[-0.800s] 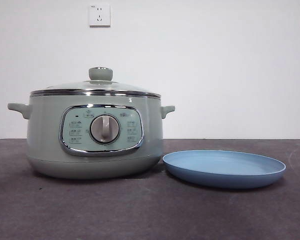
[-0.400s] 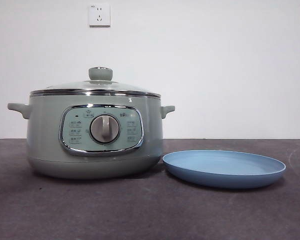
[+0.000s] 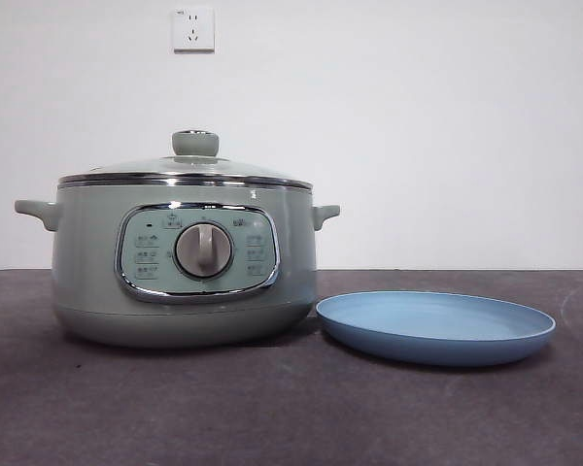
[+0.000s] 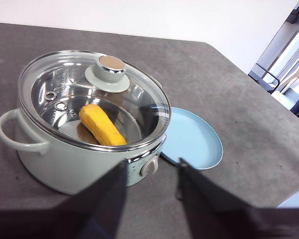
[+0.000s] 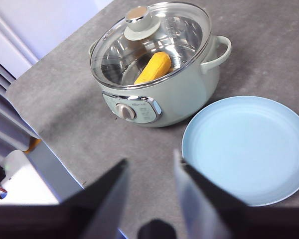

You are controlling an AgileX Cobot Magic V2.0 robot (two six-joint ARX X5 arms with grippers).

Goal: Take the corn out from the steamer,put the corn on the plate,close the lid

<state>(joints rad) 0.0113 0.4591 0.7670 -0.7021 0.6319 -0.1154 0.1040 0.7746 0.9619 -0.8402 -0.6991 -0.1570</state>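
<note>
Currently the lid (image 3: pixel 187 167) sits closed on the steamer (image 3: pixel 180 262), covering the corn (image 4: pixel 101 124) — visible through the glass only in the wrist views, lying on the inner rack. Just beside the steamer rests the plate (image 3: pixel 435 328), bare, on the dark table (image 3: pixel 291 408). A wall socket (image 3: pixel 193 29) shows only from the front. Left gripper (image 4: pixel 152 172) and right gripper (image 5: pixel 149 167) hang above the table, well apart from everything — both with jaws apart, holding nothing.
</note>
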